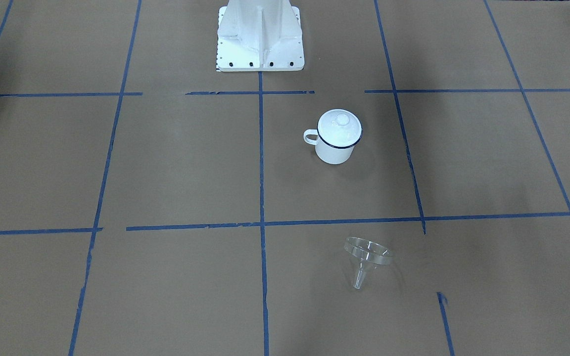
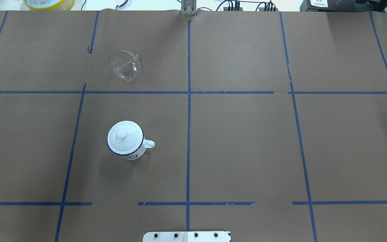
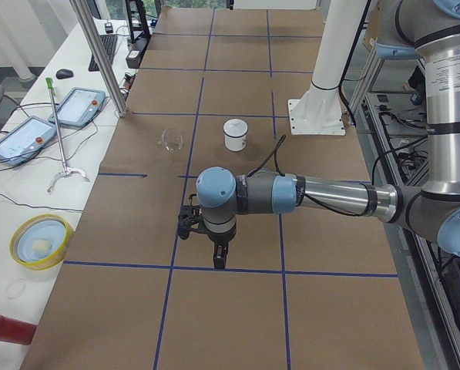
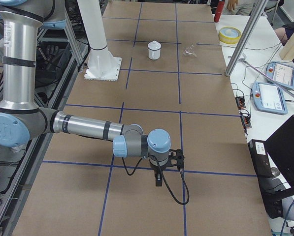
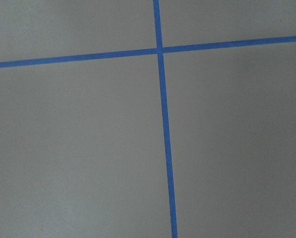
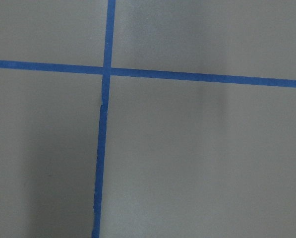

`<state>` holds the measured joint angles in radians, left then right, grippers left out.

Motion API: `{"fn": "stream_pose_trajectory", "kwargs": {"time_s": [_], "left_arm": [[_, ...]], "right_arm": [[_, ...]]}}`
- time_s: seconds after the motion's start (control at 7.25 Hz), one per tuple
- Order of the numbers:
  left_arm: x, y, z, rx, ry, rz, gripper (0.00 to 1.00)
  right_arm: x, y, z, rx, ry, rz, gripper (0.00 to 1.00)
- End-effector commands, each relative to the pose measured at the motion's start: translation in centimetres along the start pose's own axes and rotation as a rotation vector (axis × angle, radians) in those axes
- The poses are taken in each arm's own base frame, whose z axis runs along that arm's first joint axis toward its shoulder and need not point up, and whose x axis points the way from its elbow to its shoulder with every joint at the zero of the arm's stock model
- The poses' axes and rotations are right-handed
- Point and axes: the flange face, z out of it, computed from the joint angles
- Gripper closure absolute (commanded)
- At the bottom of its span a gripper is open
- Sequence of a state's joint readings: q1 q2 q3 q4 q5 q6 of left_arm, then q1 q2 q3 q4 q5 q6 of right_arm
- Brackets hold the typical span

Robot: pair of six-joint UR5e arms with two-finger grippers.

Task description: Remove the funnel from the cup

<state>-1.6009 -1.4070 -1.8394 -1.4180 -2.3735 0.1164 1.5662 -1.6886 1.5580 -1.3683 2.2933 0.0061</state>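
The clear funnel (image 1: 366, 254) lies on its side on the brown paper, apart from the cup; it also shows in the overhead view (image 2: 125, 65). The white cup (image 1: 334, 152) with a dark blue rim stands upright with a white knobbed lid (image 1: 340, 124) on it, its handle (image 2: 148, 144) towards the table's middle. My left gripper (image 3: 217, 259) shows only in the exterior left view, far from both, near that table end. My right gripper (image 4: 158, 179) shows only in the exterior right view, at the other end. I cannot tell whether either is open or shut. Both wrist views show only paper and tape.
The white robot base (image 1: 260, 39) stands at the table's middle edge. Blue tape lines (image 2: 188, 101) grid the paper. A yellow bowl (image 3: 38, 240), teach pendants (image 3: 21, 139) and a metal post (image 3: 99, 58) stand on the side bench.
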Motion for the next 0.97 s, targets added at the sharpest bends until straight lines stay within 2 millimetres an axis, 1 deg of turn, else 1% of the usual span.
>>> {"fn": "stream_pose_trajectory", "kwargs": {"time_s": [0.0, 0.14, 0.41, 0.55, 0.69, 0.83], "left_arm": [[0.4, -1.1, 0.0, 0.025, 0.043, 0.026, 0.0], [-0.2, -3.3, 0.3, 0.037, 0.034, 0.041, 0.0], [-2.0, -4.5, 1.8, 0.009, 0.011, 0.024, 0.0], [-2.1, -5.2, 1.3, 0.011, -0.025, 0.033, 0.0], [-2.5, -5.3, 1.3, 0.005, -0.05, 0.038, 0.0], [-2.3, -5.5, 0.8, 0.004, -0.05, 0.034, 0.0]], "right_arm": [[0.0, 0.0, 0.0, 0.0, 0.0, 0.0, 0.0], [0.0, 0.0, 0.0, 0.0, 0.0, 0.0, 0.0], [0.0, 0.0, 0.0, 0.0, 0.0, 0.0, 0.0], [0.0, 0.0, 0.0, 0.0, 0.0, 0.0, 0.0], [0.0, 0.0, 0.0, 0.0, 0.0, 0.0, 0.0], [0.0, 0.0, 0.0, 0.0, 0.0, 0.0, 0.0]]}}
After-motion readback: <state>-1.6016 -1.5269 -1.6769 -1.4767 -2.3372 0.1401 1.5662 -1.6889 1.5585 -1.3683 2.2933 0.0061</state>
